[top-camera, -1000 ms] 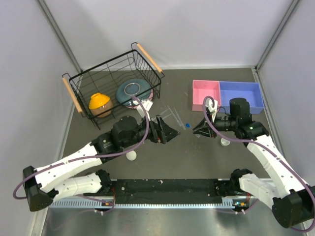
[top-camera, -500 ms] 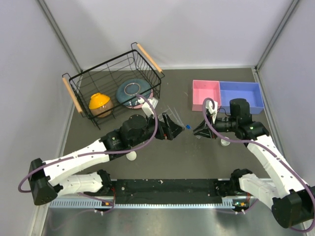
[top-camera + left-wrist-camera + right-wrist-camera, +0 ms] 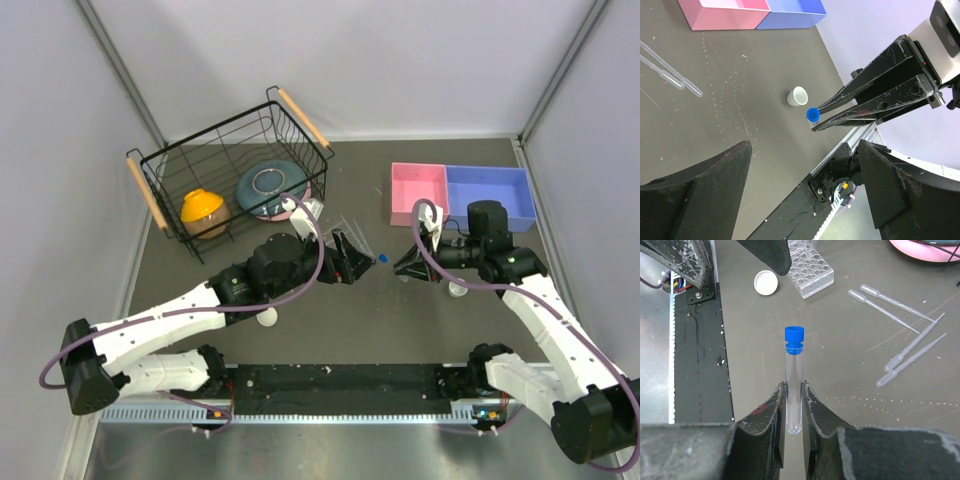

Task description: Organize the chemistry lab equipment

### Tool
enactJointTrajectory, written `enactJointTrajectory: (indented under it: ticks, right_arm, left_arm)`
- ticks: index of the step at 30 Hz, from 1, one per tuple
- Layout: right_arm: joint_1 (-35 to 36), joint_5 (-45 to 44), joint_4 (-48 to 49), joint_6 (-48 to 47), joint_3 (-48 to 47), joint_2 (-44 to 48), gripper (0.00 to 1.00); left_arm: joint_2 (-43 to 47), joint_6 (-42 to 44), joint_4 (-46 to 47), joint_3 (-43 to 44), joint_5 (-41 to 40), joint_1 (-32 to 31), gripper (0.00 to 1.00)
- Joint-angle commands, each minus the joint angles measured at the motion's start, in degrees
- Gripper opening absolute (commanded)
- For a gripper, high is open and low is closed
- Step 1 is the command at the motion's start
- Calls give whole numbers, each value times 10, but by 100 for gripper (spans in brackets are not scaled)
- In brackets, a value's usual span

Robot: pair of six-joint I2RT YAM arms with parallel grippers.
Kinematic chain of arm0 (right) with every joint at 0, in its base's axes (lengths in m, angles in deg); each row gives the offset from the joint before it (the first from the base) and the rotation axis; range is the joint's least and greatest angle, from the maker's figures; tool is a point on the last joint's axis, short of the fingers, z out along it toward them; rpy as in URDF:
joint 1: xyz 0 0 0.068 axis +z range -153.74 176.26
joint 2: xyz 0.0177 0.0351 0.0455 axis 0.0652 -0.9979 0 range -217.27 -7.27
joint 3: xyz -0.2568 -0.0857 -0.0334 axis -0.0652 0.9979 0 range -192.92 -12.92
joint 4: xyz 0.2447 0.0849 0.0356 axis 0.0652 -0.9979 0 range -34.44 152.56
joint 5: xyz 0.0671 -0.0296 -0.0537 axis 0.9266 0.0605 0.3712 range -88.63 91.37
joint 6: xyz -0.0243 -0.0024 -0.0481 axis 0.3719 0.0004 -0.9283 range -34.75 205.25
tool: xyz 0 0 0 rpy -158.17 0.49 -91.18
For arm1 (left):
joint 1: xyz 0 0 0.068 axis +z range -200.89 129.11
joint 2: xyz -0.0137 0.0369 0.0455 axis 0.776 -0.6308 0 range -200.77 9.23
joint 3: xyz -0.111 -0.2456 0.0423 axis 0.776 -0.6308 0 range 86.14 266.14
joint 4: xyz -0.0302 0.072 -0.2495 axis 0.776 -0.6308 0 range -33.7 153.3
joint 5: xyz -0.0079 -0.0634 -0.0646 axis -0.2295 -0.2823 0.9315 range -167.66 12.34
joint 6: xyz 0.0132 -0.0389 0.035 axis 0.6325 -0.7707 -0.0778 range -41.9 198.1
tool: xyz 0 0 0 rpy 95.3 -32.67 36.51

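You see your right gripper [image 3: 794, 390] pinching a clear tube [image 3: 794, 367] near its base, its fingers pressed against both sides and the blue cap [image 3: 794, 337] pointing away from the camera. Beyond it on the dark table [image 3: 850, 405] lie a clear tube rack [image 3: 810, 270], a white round cup [image 3: 766, 282] near it, and four thin clear rods [image 3: 896, 360] scattered to the right.

A robot lab booth: plain grey panels [image 3: 350, 60] enclose a dark table [image 3: 330, 310] strewn with pipettes [image 3: 883, 312].

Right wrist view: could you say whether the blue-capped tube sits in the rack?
No, the right end effector holds the tube clear of the rack.
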State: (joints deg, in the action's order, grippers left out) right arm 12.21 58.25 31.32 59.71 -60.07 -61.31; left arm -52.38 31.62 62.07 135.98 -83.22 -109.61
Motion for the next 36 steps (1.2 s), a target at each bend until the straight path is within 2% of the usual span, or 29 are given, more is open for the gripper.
enactJointTrajectory:
  ticks: [1,11,15,24,36]
  right_arm:
    - [-6,18,6,-16,0,-3,13]
    - [-7,25,4,-16,-2,-4,13]
    - [-6,31,2,-16,-5,-5,13]
    - [-7,39,-2,-15,-7,-11,14]
    - [-7,53,-8,-19,-11,-9,14]
  left_arm:
    - [-4,5,27,24,-18,-3,93]
    - [-13,-19,-5,45,-27,-3,94]
    - [-3,-17,-36,47,-44,-2,95]
    - [32,-9,-42,41,-76,2,98]
    - [-2,8,-18,57,-46,8,99]
